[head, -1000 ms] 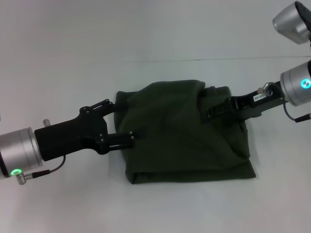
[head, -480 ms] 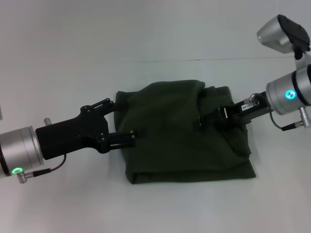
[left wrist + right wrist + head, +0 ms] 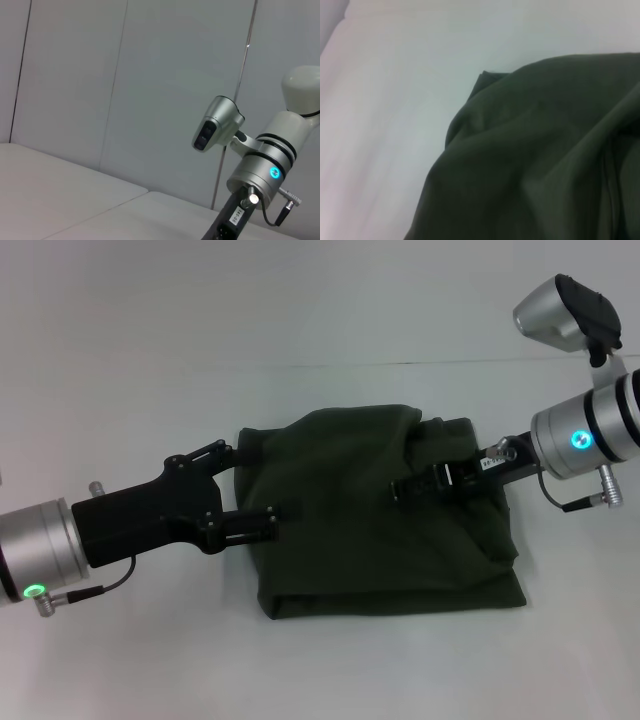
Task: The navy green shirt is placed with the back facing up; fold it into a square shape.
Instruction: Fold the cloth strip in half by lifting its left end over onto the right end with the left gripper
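The navy green shirt lies folded into a rough square in the middle of the white table, plain side up, with a loose rumpled fold at its far right corner. My left gripper is open at the shirt's left edge, one finger by the far corner and the other over the cloth's edge. My right gripper reaches in low from the right, over the shirt's upper right part, turned edge-on. The right wrist view shows shirt cloth up close and the white table beside it.
The white table spreads on all sides of the shirt, with a seam line across its far part. In the left wrist view the right arm's wrist and camera stand before grey wall panels.
My right arm has rolled its wrist and slid its gripper leftward, farther over the shirt. The left arm and the shirt have stayed put.
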You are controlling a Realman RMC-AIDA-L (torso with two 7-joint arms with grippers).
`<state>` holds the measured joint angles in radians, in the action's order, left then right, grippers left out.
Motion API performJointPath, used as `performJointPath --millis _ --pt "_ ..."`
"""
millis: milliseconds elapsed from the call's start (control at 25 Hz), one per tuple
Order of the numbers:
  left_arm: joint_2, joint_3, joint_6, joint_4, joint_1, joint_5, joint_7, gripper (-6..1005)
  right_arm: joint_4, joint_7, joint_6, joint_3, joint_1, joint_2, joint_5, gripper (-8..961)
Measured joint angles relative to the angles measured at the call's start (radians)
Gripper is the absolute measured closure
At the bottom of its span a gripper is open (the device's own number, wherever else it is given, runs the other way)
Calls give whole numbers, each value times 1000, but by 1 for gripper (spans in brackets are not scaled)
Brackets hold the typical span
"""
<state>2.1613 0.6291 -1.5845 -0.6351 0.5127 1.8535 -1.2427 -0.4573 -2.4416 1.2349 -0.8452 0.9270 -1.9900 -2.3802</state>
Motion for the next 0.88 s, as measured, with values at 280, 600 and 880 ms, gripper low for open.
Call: performJointPath --millis 280,600,880 --pt "0 0 -3 0 0 -1 -4 66 1 -2 2 3 -10 12 23 108" --pt "0 1 -3 0 1 -1 -4 66 2 -6 2 3 -19 15 25 389" --pt "0 2 -3 0 1 -1 -2 66 -3 5 -4 11 -33 17 26 577"
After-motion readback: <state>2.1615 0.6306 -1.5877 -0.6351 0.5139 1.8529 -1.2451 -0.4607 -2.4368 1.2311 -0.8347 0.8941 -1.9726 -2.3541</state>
